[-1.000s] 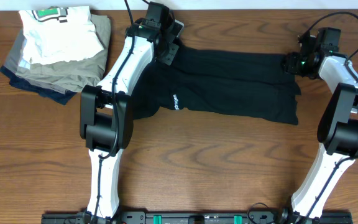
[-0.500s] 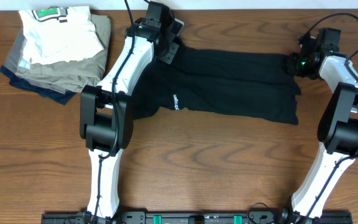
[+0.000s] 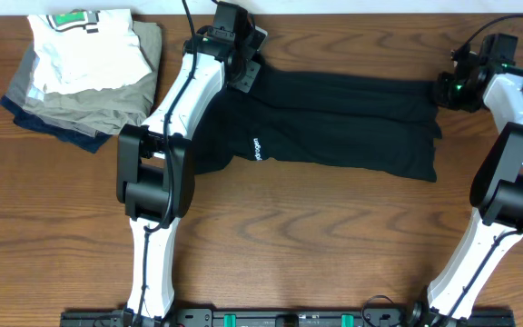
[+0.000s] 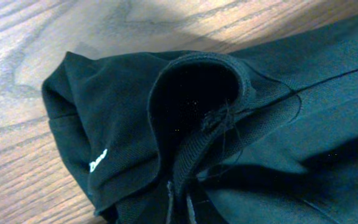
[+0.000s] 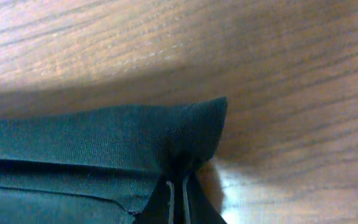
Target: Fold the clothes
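Observation:
The clothes, a long black garment with a small white logo mark, lie stretched across the back of the wooden table. My left gripper is shut on the waistband end at the garment's far left corner; the left wrist view shows the ribbed waistband bunched between the jaws. My right gripper is shut on the far right corner of the clothes; in the right wrist view that corner of the black fabric is pinched between the jaws and lifted slightly off the wood.
A pile of folded white, khaki and navy garments sits at the back left corner. Bare wooden table spreads in front of the black garment.
My right gripper has closed on the garment's right corner. The left gripper has not moved.

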Robot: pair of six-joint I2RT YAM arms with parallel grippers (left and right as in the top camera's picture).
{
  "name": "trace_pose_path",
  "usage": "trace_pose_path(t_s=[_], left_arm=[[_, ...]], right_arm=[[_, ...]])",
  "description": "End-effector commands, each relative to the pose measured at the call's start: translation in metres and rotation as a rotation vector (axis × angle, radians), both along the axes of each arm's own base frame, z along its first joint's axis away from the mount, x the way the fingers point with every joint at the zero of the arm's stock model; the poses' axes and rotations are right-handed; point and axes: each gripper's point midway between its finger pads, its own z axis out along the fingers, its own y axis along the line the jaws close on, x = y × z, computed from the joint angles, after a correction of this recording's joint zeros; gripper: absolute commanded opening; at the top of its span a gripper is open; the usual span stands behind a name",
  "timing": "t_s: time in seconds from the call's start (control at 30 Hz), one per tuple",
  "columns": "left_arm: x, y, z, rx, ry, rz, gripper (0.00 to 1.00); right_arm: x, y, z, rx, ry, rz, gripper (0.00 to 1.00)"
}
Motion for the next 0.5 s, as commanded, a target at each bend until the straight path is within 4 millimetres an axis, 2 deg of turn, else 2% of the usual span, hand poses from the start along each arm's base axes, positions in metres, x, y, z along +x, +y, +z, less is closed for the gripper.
trace_pose_path(t_s=[0.0,0.17,0.27,0.33,0.47], left_arm=[[0.005,0.009,0.047,0.013,-0.095,0.04,0.06],[0.003,0.011,0.086,-0.003,-0.162,0.045,0.06],[0.0,0.012,0.1,-0.009,-0.181,0.045,0.06],[-0.004,0.013,0.103,-0.007,-0.175,0.045,0.06],[-0.018,0.017,0.094,0.014,-0.108,0.043,0.06]], right_arm=[[0.009,-0.009,0.031,-0.011,-0.045,-0.02,0.01],[0.003,-0.006,0.048,0.006,-0.003,-0.019,0.01],[-0.004,-0.004,0.058,0.016,0.032,-0.019,0.01],[-0.009,-0.003,0.063,0.023,0.057,-0.019,0.01],[-0.022,0.001,0.062,0.04,0.114,-0.019,0.01]])
